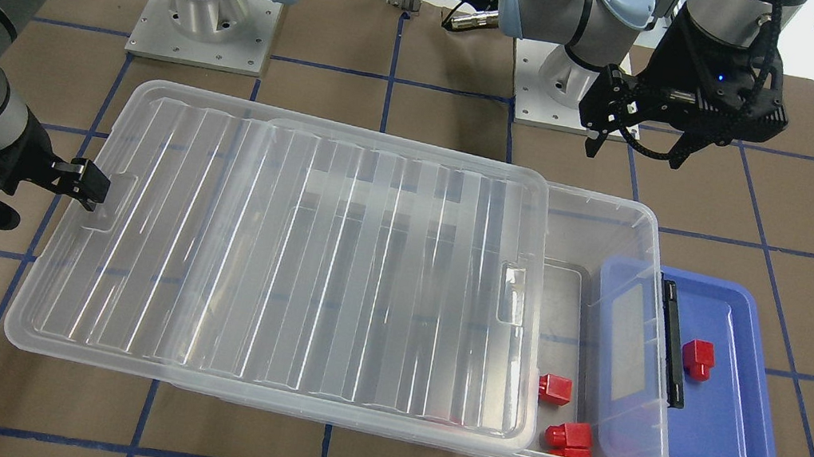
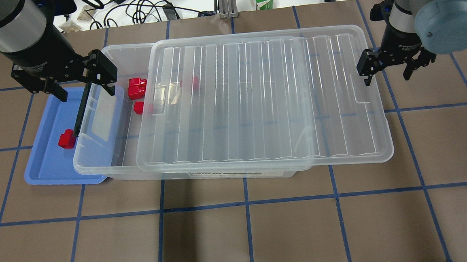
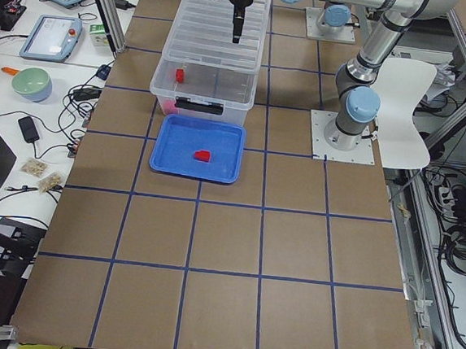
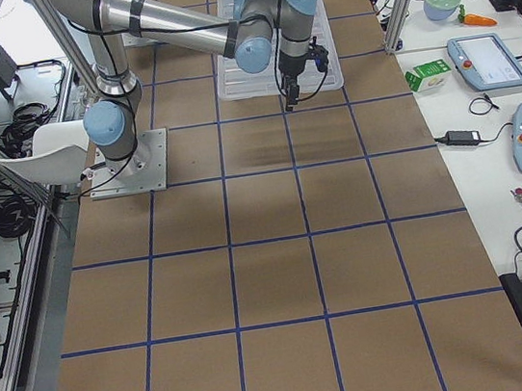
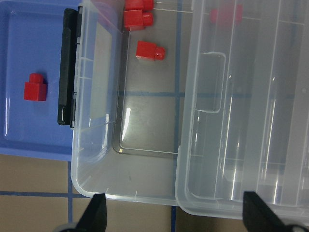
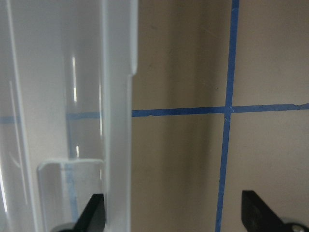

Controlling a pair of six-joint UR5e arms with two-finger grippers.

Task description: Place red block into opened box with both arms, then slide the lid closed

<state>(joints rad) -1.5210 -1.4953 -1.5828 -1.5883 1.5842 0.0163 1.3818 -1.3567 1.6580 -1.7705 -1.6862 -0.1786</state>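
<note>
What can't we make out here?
- Block count in the box: the ribbed lid blurs at least one red block beneath it, overhead and left wrist views.
- Whether the right claw touches the lid's end: right wrist view cuts its fingertips at the bottom edge.
- Block shape, side views: too small.

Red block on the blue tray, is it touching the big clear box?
Apart. The left wrist view shows bare blue tray between the red block and the box with its black latch.

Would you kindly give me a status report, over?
Left gripper open, empty. Right gripper open by lid edge. One red block on blue tray; lid partly open.
</note>
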